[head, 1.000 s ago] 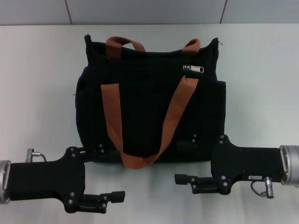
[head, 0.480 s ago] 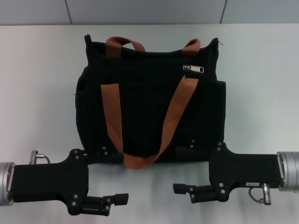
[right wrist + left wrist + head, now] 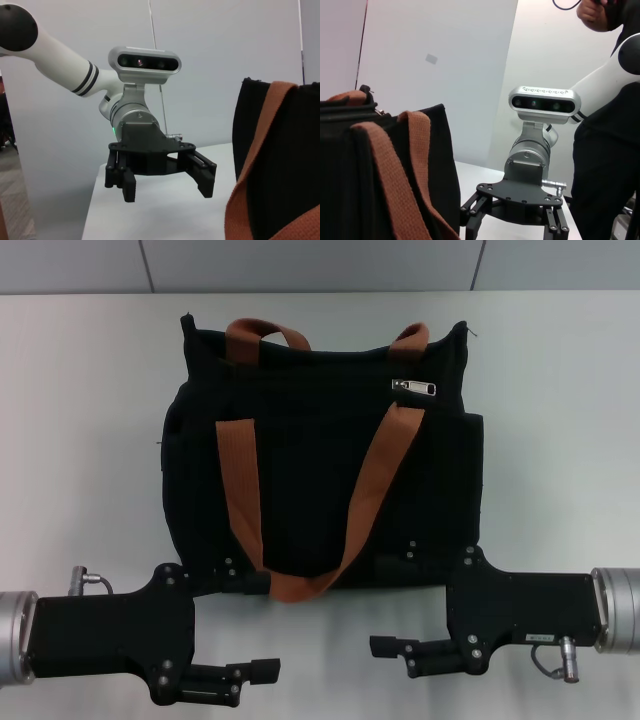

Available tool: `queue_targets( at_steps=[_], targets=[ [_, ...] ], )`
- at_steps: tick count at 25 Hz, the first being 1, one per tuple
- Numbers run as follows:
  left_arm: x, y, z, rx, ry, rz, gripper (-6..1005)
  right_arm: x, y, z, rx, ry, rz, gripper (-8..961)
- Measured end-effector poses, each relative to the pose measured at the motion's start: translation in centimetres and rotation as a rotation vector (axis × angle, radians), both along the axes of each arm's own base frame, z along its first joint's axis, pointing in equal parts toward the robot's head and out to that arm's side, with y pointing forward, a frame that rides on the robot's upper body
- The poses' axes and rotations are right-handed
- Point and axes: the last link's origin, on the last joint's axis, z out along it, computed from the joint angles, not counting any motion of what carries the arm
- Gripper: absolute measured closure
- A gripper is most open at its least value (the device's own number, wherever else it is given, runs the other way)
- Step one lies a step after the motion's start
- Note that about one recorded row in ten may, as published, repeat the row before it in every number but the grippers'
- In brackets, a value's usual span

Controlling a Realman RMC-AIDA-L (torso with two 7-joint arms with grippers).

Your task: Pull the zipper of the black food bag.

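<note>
The black food bag (image 3: 320, 455) stands on the white counter (image 3: 560, 420), one orange-brown strap (image 3: 370, 490) draped down the near face and the other at the back of the top. The zipper (image 3: 413, 386), a small silver tab, lies flat near the bag's upper edge toward the robot's right, untouched by either arm.

The left gripper (image 3: 262, 671) hangs low over the counter near the bag's front left corner, pointing inward toward the other arm. Seen from the right wrist camera, the left gripper (image 3: 167, 182) has its fingers spread wide with nothing between them.

The right gripper (image 3: 385, 647) sits at the bag's front right corner, also pointing inward, well apart from the zipper. In the left wrist view the right gripper (image 3: 512, 227) likewise shows its fingers splayed apart and holding nothing.
</note>
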Motion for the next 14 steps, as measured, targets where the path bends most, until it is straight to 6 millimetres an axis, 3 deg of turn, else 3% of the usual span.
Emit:
queue_targets(
  at_steps=[14],
  targets=[
    [-0.14,-0.13,0.22,0.007,-0.004,-0.004,161,0.0,0.07,0.04,0.008,0.003,-0.003,140]
  ],
)
